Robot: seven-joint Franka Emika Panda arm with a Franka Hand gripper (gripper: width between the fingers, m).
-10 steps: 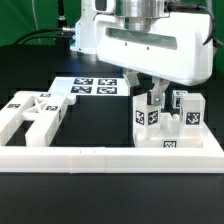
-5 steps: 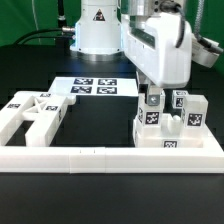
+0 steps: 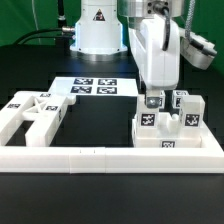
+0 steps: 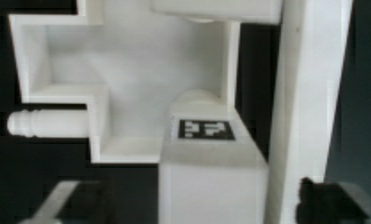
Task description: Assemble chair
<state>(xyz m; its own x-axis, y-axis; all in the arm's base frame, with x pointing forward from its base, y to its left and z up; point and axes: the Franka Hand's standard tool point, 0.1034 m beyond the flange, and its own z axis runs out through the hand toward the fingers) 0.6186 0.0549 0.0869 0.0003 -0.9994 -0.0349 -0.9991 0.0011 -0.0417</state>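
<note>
At the exterior view's right, the partly built chair (image 3: 170, 135) stands on the table: a white slab with tagged square posts rising from it. My gripper (image 3: 152, 101) hangs straight over the nearer post (image 3: 148, 119). In the wrist view that tagged post (image 4: 214, 160) runs between my fingers, with a dark gap on its left and the white rail on its right. The gripper (image 4: 191, 205) is open and straddles the post without pressing it. A short round peg (image 4: 40, 122) sticks out of the white piece beyond. More white chair pieces (image 3: 30, 112) lie at the exterior view's left.
A long white L-shaped border rail (image 3: 100, 156) runs along the front and up the right side of the chair. The marker board (image 3: 95, 88) lies flat behind the middle. The arm's white base (image 3: 98, 30) stands at the back.
The wrist has turned about its vertical axis above the post. The jaws have spread apart, letting go of the post they were shut on.
</note>
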